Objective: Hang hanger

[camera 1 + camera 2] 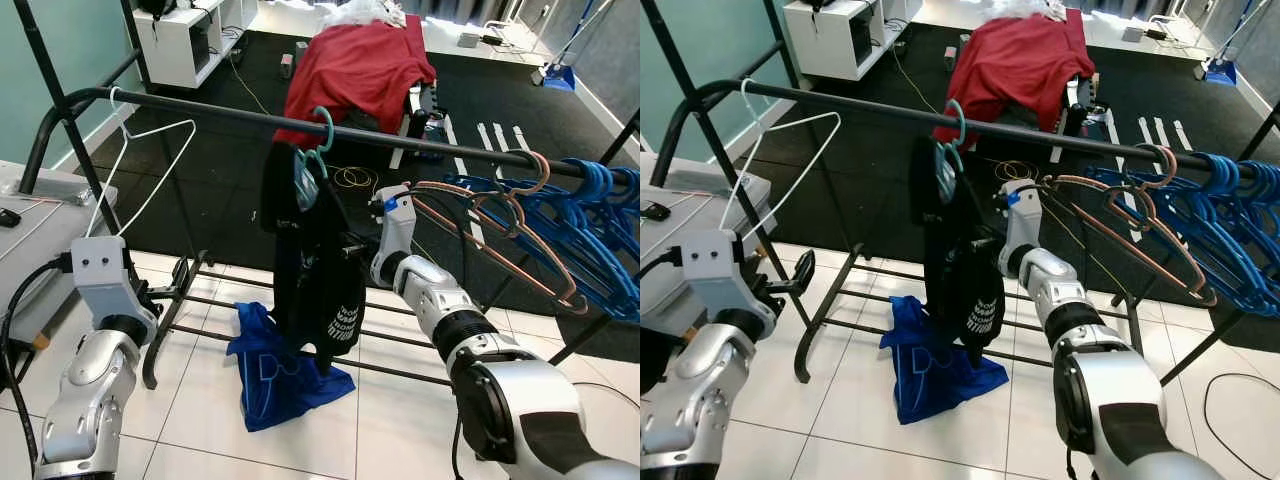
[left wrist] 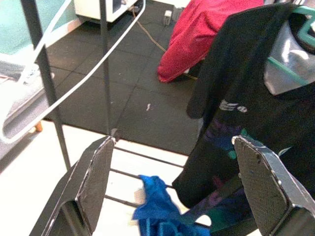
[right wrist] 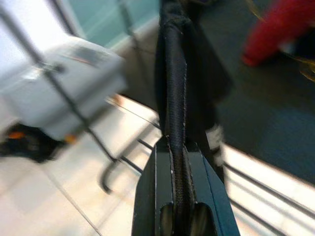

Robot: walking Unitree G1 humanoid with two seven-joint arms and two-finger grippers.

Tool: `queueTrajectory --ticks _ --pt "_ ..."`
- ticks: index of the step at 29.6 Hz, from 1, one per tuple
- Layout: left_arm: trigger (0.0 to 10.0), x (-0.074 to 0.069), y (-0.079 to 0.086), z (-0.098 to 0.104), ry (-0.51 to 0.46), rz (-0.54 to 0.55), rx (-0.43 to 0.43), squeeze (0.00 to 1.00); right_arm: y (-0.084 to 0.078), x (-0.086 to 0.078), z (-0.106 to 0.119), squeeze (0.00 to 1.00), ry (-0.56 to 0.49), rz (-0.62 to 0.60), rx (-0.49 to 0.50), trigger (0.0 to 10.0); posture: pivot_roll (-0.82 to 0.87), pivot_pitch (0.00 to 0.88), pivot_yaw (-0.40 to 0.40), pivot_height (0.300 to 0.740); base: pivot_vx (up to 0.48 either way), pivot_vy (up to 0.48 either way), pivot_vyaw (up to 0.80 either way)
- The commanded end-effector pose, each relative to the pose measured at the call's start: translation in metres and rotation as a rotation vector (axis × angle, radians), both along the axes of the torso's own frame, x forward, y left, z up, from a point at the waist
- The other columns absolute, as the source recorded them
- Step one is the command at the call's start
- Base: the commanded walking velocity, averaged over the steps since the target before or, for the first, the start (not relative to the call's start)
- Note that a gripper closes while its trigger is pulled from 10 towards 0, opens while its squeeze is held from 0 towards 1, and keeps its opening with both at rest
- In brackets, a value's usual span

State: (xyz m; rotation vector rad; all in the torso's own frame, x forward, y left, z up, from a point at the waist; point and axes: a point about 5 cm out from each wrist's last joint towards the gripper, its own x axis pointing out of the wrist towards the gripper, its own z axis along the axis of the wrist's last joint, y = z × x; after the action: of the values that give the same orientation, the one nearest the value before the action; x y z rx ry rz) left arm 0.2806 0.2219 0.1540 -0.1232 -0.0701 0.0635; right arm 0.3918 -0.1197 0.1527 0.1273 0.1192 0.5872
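Teal hanger [image 1: 318, 150] hangs on the rail [image 1: 420, 138]; outstretched right gripper [image 1: 352, 245] fingers pinch its black shirt [image 1: 318, 280].

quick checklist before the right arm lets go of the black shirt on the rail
1. Teal hanger hooked over the rail: ok.
2. Black shirt hanging from that hanger: ok.
3. Right gripper jaws clamped on the shirt's edge: ok, not yet released.
4. Left gripper jaws open, holding nothing, apart from the shirt: ok.
5. Space beside the copper hangers: ok, a gap shows.
6. Blue garment lying on the floor under the rail: not ok.
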Motion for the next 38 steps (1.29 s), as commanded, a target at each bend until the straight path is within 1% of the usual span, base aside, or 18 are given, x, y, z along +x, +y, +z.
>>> queueTrajectory --ticks 1,9,10,11,13,15,17,22,28,29,31,32,33,34,35,36,37,38 --pt "10.0 0.002 -0.004 -0.004 0.015 -0.006 -0.009 0.00 0.000 0.002 0.016 0.00 -0.092 0.035 0.045 0.0 0.09 0.086 -0.091 0.740 0.000 0.000 0.00" --pt "10.0 0.007 -0.009 -0.003 0.005 -0.009 -0.027 0.00 0.001 -0.007 0.022 0.00 -0.131 0.185 0.081 0.0 0.05 0.080 -0.104 0.740 0.000 0.000 0.00" --pt "10.0 0.008 -0.011 -0.003 0.002 -0.014 -0.032 0.00 -0.002 -0.018 0.012 0.00 -0.114 0.267 0.021 0.0 0.03 0.079 -0.105 0.740 0.000 0.000 0.00" --pt "10.0 0.008 -0.011 -0.003 0.002 -0.014 -0.032 0.00 -0.002 -0.018 0.012 0.00 -0.114 0.267 0.021 0.0 0.03 0.079 -0.105 0.740 0.000 0.000 0.00" --pt "10.0 0.009 -0.013 -0.003 -0.001 -0.020 -0.036 0.00 -0.007 -0.036 -0.006 0.00 -0.080 0.380 -0.082 0.0 0.03 0.074 -0.106 0.740 0.000 0.000 0.00" --pt "10.0 0.010 -0.014 -0.003 -0.002 -0.021 -0.036 0.00 -0.011 -0.041 -0.010 0.00 -0.074 0.404 -0.103 0.0 0.02 0.072 -0.106 0.740 0.000 0.000 0.00" --pt "10.0 0.010 -0.013 -0.003 -0.003 -0.019 -0.036 0.00 -0.018 -0.042 0.002 0.00 -0.110 0.394 -0.068 0.0 0.01 0.068 -0.101 0.740 0.000 0.000 0.00" --pt "10.0 0.011 -0.013 -0.003 -0.003 -0.019 -0.035 0.00 -0.021 -0.043 0.011 0.00 -0.133 0.404 -0.050 0.0 0.01 0.065 -0.098 0.740 0.000 0.000 0.00" --pt "10.0 0.014 -0.014 -0.003 -0.006 -0.033 -0.040 0.00 -0.024 -0.050 0.026 0.00 -0.165 0.475 -0.022 0.0 0.01 0.057 -0.092 0.740 0.000 0.000 0.00" --pt "10.0 0.015 -0.012 0.001 -0.029 -0.073 -0.074 0.00 -0.029 -0.059 0.041 0.00 -0.186 0.546 0.014 0.0 0.00 0.051 -0.084 0.740 0.000 0.000 0.00" --pt "10.0 0.015 -0.012 0.001 -0.029 -0.073 -0.074 0.00 -0.029 -0.059 0.041 0.00 -0.186 0.546 0.014 0.0 0.00 0.051 -0.084 0.740 0.000 0.000 0.00" --pt "10.0 0.016 -0.007 0.012 -0.077 -0.139 -0.100 0.00 -0.036 -0.071 0.062 0.00 -0.213 0.639 0.052 0.0 -0.01 0.047 -0.078 0.740 0.000 0.000 0.00" --pt "10.0 0.016 -0.007 0.012 -0.077 -0.139 -0.100 0.00 -0.036 -0.071 0.062 0.00 -0.213 0.639 0.052 0.0 -0.01 0.047 -0.078 0.740 0.000 0.000 0.00" --pt "10.0 0.014 0.000 0.038 -0.171 -0.240 -0.100 0.00 -0.048 -0.084 0.086 0.00 -0.256 0.717 0.087 0.0 -0.01 0.039 -0.075 0.740 0.000 0.000 0.00" --pt "10.0 0.014 0.000 0.038 -0.171 -0.240 -0.100 0.00 -0.048 -0.084 0.086 0.00 -0.256 0.717 0.087 0.0 -0.01 0.039 -0.075 0.740 0.000 0.000 0.00" --pt "10.0 0.009 0.007 0.064 -0.271 -0.331 -0.082 0.00 -0.057 -0.095 0.106 0.00 -0.295 0.773 0.114 0.0 -0.01 0.034 -0.071 0.740 0.000 0.000 0.00" --pt "10.0 0.009 0.007 0.064 -0.271 -0.331 -0.082 0.00 -0.057 -0.095 0.106 0.00 -0.295 0.773 0.114 0.0 -0.01 0.034 -0.071 0.740 0.000 0.000 0.00" --pt "10.0 0.002 0.014 0.089 -0.366 -0.406 -0.064 0.00 -0.065 -0.102 0.121 0.00 -0.332 0.805 0.133 0.0 -0.02 0.031 -0.066 0.740 0.000 0.000 0.00"
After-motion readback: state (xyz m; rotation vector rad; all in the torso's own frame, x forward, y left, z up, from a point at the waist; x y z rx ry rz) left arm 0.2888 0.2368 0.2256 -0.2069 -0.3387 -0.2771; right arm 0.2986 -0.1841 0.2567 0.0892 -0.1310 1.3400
